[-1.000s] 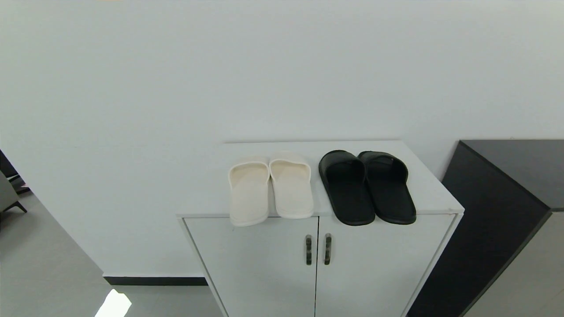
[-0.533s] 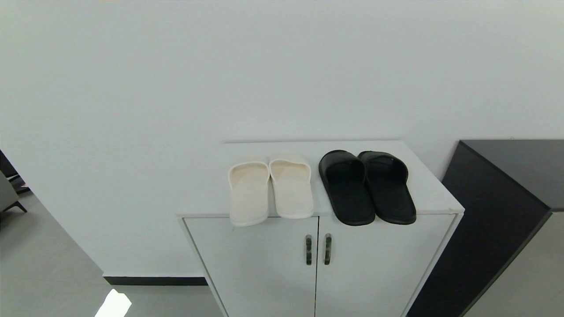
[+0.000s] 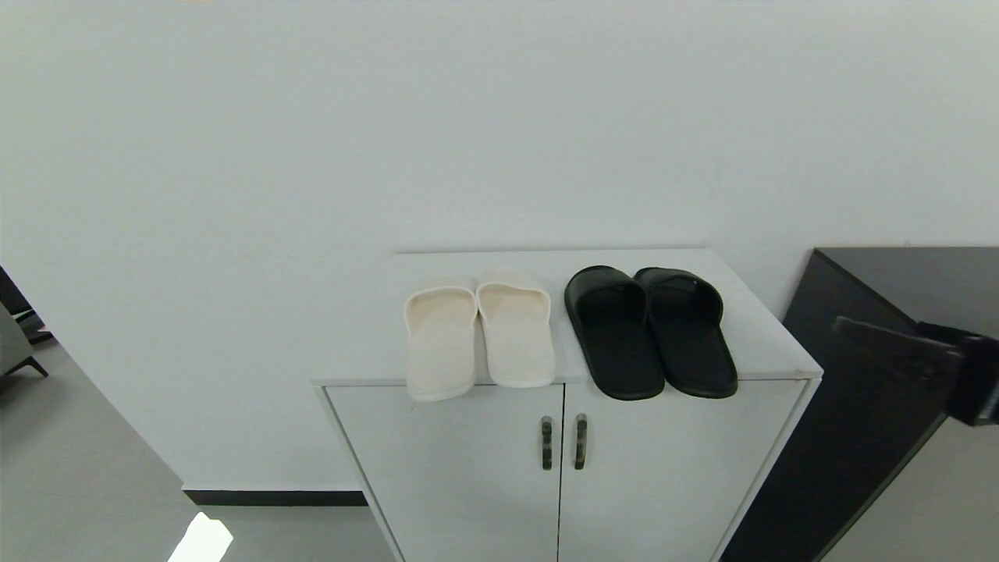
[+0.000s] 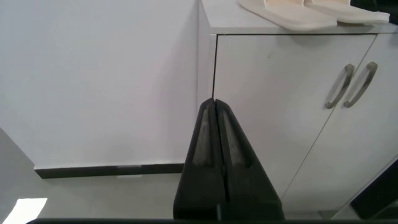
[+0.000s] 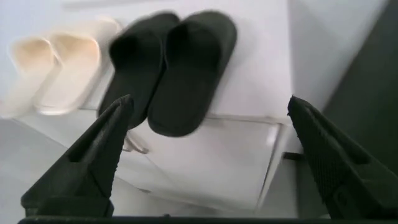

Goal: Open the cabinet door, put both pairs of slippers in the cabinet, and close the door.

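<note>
- The right gripper [image 3: 905,351] now shows at the right edge of the head view, in front of the dark unit [image 3: 858,453]; half a second ago it was not there.
- Its fingers [image 5: 99,155] are spread wide apart and hold nothing. In the right wrist view the black slippers [image 5: 171,68] lie between them, farther off.
- Slippers and cabinet [image 3: 468,359] lie as before.
- The left gripper [image 4: 215,143] has its fingers pressed together on nothing, apart from the cabinet's left front corner.
- Both doors [image 3: 453,468] are closed, with the two handles [image 3: 562,442] side by side at the middle seam.
- The cream slippers [image 3: 478,336] and the black slippers sit in pairs on the cabinet top, cream to the left. All heels point toward the robot and overhang the front edge above the doors.
- The dark unit stands just beside the cabinet's right side.
- A chair [image 3: 15,351] shows at the far left.
</note>
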Robot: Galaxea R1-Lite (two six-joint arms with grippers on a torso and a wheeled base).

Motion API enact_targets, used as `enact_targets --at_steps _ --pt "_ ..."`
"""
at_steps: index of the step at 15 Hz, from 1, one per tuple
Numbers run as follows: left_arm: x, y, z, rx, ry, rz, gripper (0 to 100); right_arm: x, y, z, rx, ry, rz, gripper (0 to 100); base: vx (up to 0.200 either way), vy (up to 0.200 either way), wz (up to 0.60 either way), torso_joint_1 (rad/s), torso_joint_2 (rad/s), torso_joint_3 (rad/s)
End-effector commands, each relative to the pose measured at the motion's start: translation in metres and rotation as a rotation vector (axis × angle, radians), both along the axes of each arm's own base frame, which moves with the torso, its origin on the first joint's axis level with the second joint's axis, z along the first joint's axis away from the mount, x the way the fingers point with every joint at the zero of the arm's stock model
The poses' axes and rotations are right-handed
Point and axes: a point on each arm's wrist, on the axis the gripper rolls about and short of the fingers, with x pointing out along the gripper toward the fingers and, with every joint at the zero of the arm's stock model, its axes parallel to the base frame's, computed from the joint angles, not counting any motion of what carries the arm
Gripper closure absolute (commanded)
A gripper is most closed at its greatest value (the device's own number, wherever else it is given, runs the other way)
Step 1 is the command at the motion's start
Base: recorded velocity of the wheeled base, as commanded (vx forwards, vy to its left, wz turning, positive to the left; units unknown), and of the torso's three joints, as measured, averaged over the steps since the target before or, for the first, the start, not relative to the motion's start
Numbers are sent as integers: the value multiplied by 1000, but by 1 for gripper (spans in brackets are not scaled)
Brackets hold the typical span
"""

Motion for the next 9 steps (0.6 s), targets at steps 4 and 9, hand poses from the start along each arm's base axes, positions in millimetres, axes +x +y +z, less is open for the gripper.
enact_targets --at_steps 4,9 --pt "0 0 0 -1 1 0 100 58 83 -10 -49 23 39 0 0 0 0 0 0 0" --pt "0 0 0 -1 1 0 100 93 122 -25 -101 49 1 0 0 0 0 0 0 0"
